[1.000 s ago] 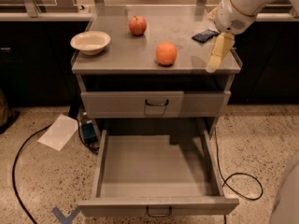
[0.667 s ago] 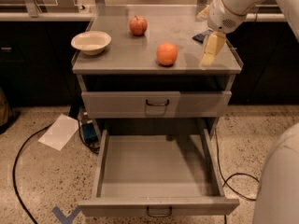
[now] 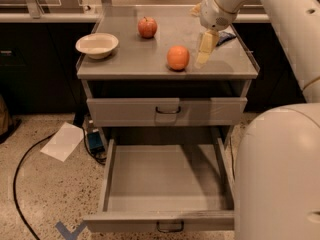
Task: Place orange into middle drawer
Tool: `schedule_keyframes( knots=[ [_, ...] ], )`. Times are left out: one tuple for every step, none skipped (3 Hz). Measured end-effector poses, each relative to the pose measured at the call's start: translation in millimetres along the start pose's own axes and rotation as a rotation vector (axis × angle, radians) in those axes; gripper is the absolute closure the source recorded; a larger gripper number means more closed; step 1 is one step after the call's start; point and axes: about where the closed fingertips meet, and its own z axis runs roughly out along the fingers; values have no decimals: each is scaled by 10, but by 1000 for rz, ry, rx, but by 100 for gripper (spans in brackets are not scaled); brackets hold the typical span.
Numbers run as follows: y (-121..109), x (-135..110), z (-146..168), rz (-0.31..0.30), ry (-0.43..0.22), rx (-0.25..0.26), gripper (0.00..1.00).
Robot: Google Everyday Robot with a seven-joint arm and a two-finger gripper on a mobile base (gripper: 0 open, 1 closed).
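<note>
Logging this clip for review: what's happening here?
The robot's gripper hangs over the cabinet top, close beside the orange, not holding it. The orange rests near the top's front edge. Below, the middle drawer is pulled open, nothing in it. An apple and a bowl also sit on the top.
</note>
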Motion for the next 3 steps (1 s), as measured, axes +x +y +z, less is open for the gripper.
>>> schedule_keyframes(
  knots=[
    [-72, -48, 206, -17, -23, -21, 0],
    [-70, -17, 433, -11, -34, -59, 0],
    [-58, 10, 577, -5, -42, -87, 0]
  ],
)
